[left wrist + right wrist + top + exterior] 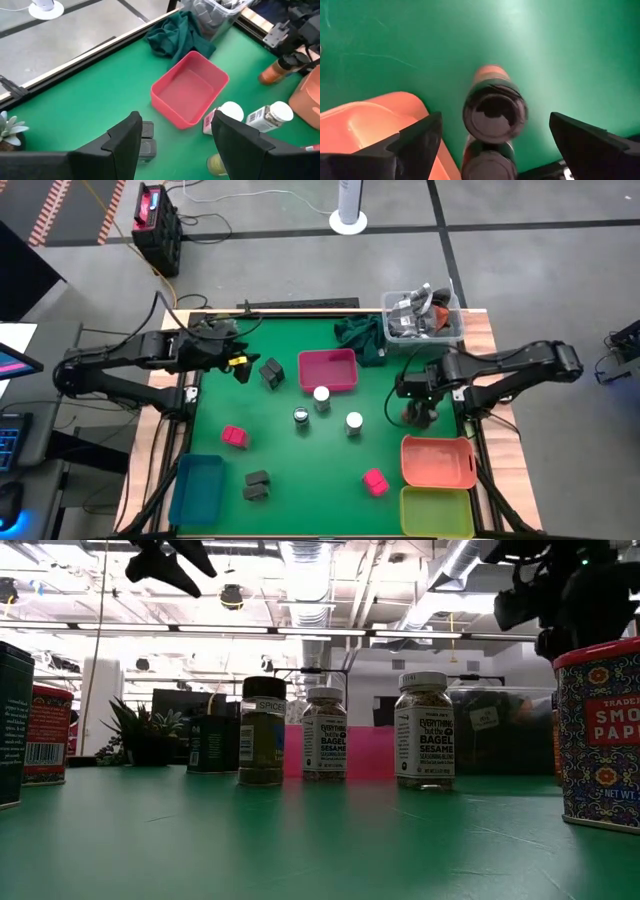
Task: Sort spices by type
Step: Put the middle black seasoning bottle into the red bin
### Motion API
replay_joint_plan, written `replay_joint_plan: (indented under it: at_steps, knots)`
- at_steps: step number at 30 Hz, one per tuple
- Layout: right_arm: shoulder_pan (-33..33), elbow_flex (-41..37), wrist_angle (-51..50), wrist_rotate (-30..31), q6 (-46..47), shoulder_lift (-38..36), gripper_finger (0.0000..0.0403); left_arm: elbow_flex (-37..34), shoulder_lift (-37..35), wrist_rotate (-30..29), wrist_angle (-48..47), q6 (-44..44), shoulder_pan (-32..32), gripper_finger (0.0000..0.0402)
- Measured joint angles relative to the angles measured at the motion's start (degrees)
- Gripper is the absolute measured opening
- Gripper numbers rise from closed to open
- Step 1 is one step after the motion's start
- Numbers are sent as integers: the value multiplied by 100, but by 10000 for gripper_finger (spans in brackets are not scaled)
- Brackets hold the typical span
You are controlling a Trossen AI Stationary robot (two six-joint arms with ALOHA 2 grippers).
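The right arm is stretched in from the table's right edge, elbow out past the rim, wrist bent down over the mat. The right gripper (418, 406) is held just above 2 dark brown jars (494, 112) standing close together next to the orange tray (438, 461). In the right wrist view its fingers (415, 141) are spread wide, 1 on each side of the black jar cap, with clear gaps; nothing is gripped.

The left arm is reached in from the left edge, forearm approx. level, wrist near the mat's far-left corner. The left gripper (238, 363) is raised above the mat, just beside a dark grey box (271, 372). In the left wrist view its fingers (125, 142) are seen part open, with nothing between them.

Task items are spread over the green mat (300, 470):
- 2 white-capped jars (322, 395) and 1 black-capped jar in a cluster at centre, just in front of the pink tray (328, 370).
- 1 pink packet (234, 436) left of centre, another (376, 481) nearer the front, right of centre.
- A 2nd dark grey box (257, 485) near the blue tray (197, 488).

A yellow-green tray (437, 511) sits in front of the orange 1. A clear tub (424, 314) and a dark green cloth (362, 335) lie at the far right.
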Motion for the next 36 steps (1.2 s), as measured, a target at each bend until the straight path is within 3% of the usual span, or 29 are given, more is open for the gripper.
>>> replay_joint_plan:
  at_steps: [10,25,36]
  knots:
    - [24,-741,678,7,-28,0,367,0,-5,-53,-182,23,0,229]
    - [-116,-856,1217,-49,-198,1,233,-2,-7,-127,-215,-27,127,229]
    - [-677,167,881,-17,-624,24,235,-2,-295,-103,-427,-200,400,229]
